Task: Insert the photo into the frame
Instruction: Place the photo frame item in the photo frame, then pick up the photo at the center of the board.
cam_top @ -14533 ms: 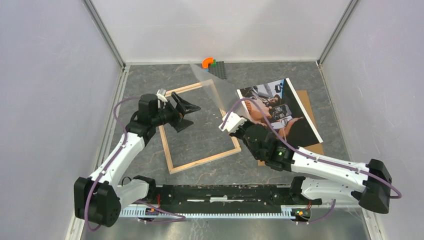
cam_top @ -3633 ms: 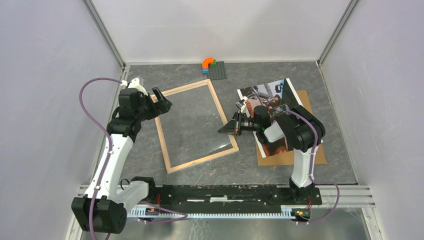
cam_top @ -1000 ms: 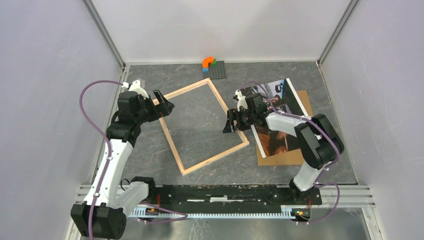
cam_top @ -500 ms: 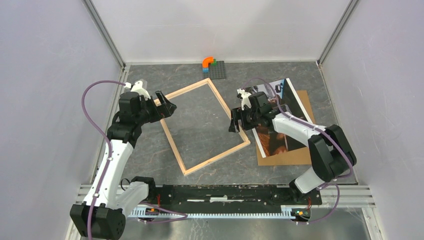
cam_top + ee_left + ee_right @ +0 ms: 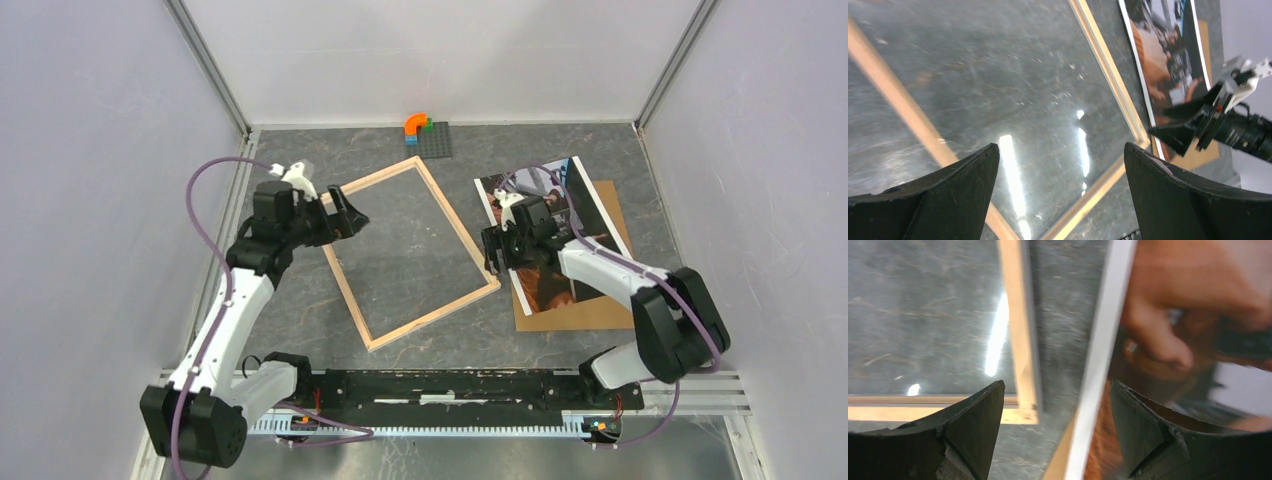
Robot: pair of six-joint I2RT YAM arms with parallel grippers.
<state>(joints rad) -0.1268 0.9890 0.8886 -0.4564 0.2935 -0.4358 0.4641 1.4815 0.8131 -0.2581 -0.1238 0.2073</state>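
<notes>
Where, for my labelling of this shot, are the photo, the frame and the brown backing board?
photo [image 5: 548, 290]: top view, lower dark-orange area.
frame [image 5: 432, 315]: top view, near wooden rail.
backing board [image 5: 585, 314]: top view, near bare strip.

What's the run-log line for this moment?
photo: on brown backing board, not yet in frame | left pincer: open, empty, above frame's left rail | right pincer: open, empty, over photo's left edge

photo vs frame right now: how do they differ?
The frame is an open pale-wood outline, table showing through; the photo is a solid glossy print, dark and orange. The frame lies on the table; the photo lies on a brown backing board. Both lie flat, rectangular, tilted alike, with a gap between.
</notes>
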